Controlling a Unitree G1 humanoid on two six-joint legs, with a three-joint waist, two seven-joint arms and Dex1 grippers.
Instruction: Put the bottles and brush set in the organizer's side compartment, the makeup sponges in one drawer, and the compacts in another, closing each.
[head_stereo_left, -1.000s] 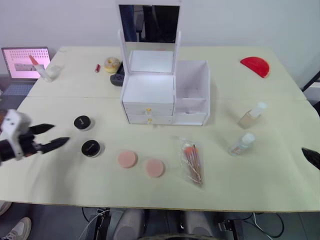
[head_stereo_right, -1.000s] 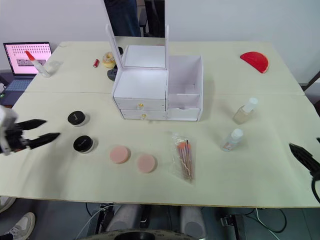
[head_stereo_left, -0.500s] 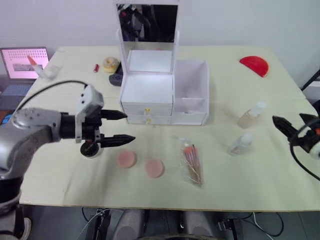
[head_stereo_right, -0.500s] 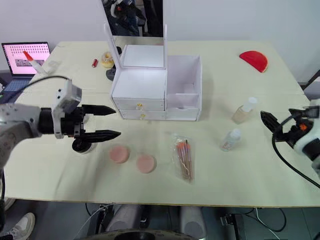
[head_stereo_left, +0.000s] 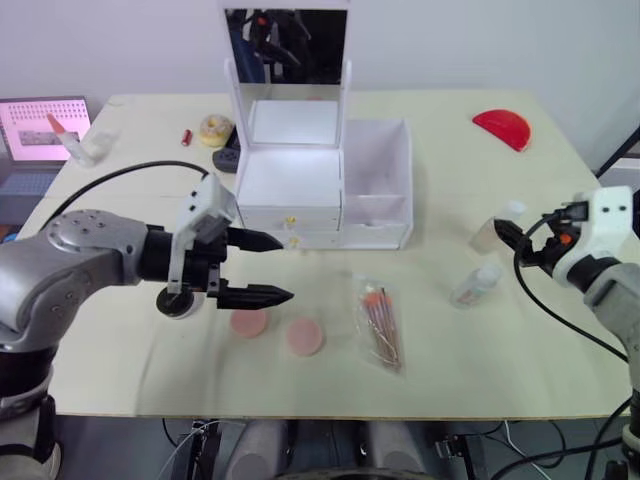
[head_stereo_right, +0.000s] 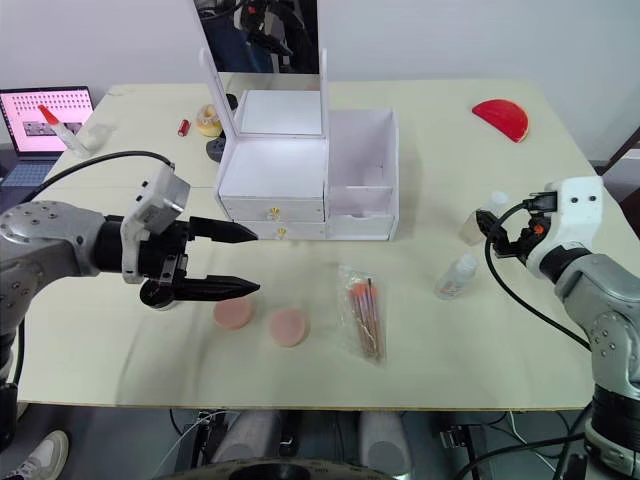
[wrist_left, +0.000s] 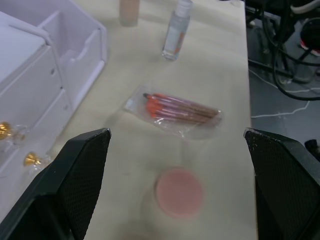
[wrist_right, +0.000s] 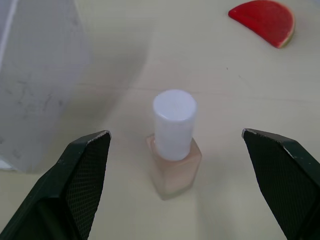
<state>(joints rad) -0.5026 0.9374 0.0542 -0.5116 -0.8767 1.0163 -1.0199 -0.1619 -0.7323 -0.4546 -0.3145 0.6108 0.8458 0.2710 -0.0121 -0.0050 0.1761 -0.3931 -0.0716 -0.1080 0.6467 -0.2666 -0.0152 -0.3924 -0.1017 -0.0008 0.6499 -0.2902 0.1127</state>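
Right hand, fingers spread wide, faces the upright tan bottle standing on the surface beside the organizer's side compartment. Small, light and probably slick, it looks tippy; a hold low on its squarish body seems safest.

The left pincer covers most of one compact, beside the near sponge; the other compact is hidden. The right pincer overlaps the tan bottle beside the organizer. The laptop left of the organizer is cut by the edge.
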